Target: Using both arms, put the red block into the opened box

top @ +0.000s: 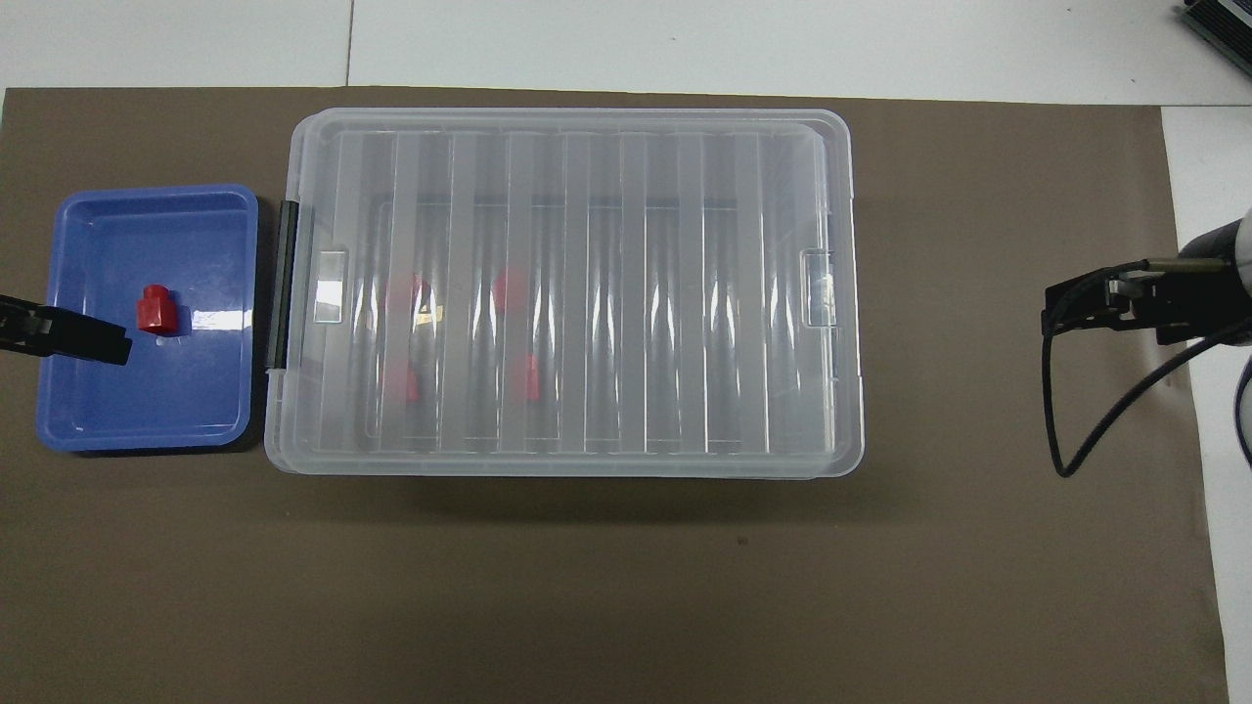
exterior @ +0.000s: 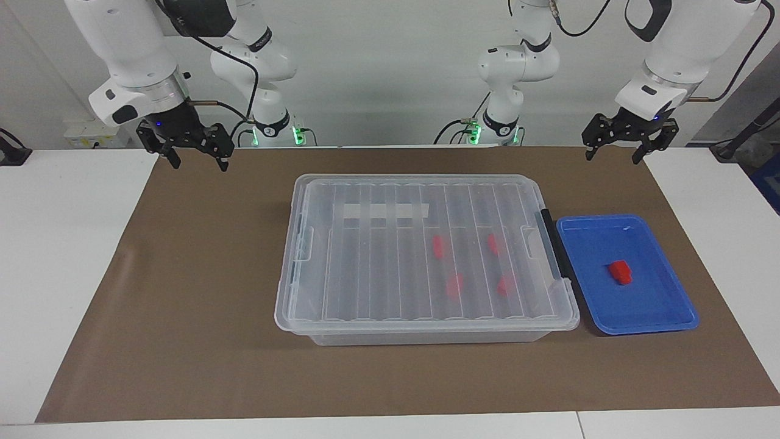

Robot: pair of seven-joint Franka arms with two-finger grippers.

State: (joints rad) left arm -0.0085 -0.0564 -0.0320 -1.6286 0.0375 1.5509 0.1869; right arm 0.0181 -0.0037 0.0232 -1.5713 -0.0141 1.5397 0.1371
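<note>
One red block (exterior: 620,272) (top: 156,310) lies alone in a shallow blue tray (exterior: 664,311) (top: 147,411) beside the box, at the left arm's end of the table. The box (exterior: 426,332) (top: 558,460) is a large clear bin in the middle of the mat. Its ribbed lid (exterior: 378,256) (top: 636,293) lies flat on it, with a black clip handle (exterior: 551,244) (top: 286,284) on the tray side. Several more red blocks (exterior: 439,246) (top: 509,286) show through the lid. My left gripper (exterior: 613,157) (top: 88,342) hangs open above the tray, holding nothing. My right gripper (exterior: 198,163) (top: 1086,298) hangs open and empty over the mat at the right arm's end.
A brown mat (exterior: 201,305) (top: 587,587) covers the white table (exterior: 55,256). A white strip (exterior: 385,211) of light is reflected on the lid. A black cable (top: 1105,411) loops down from the right wrist.
</note>
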